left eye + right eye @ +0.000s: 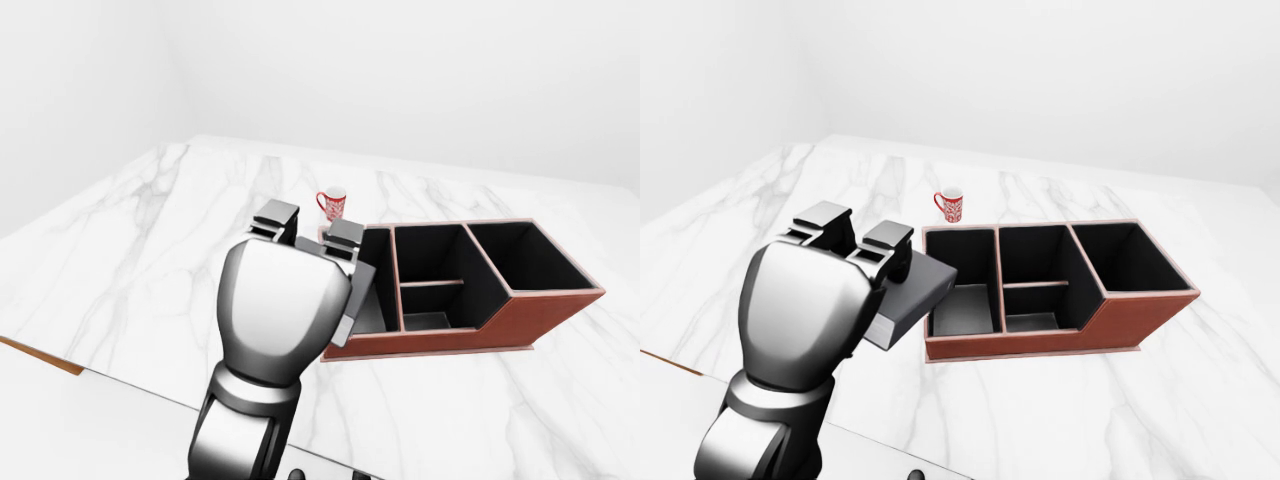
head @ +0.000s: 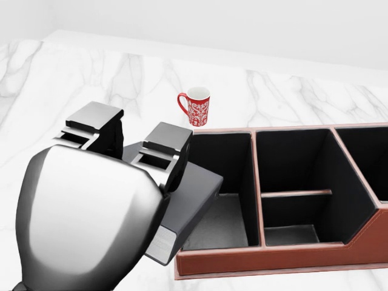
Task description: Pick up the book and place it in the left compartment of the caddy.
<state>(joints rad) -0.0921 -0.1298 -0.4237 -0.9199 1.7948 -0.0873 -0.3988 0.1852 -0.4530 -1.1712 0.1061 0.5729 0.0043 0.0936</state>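
Book (image 2: 191, 197) lies flat in left hand (image 2: 130, 154), overlapping caddy (image 2: 273, 260) edge.

The left hand (image 2: 130, 151) covers most of the book (image 2: 191, 194); only one corner and edge show. The book hides part of the caddy (image 2: 267, 257) left compartment. The head view cuts off the caddy's right end.

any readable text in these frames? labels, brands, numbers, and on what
None readable.
Mug: red with a white ornamental pattern, no letters.
Book: plain dark grey cover, held in the left hand, no title showing.
Caddy: plain brown walls, black lining, no label.
Marble counter: veining only.
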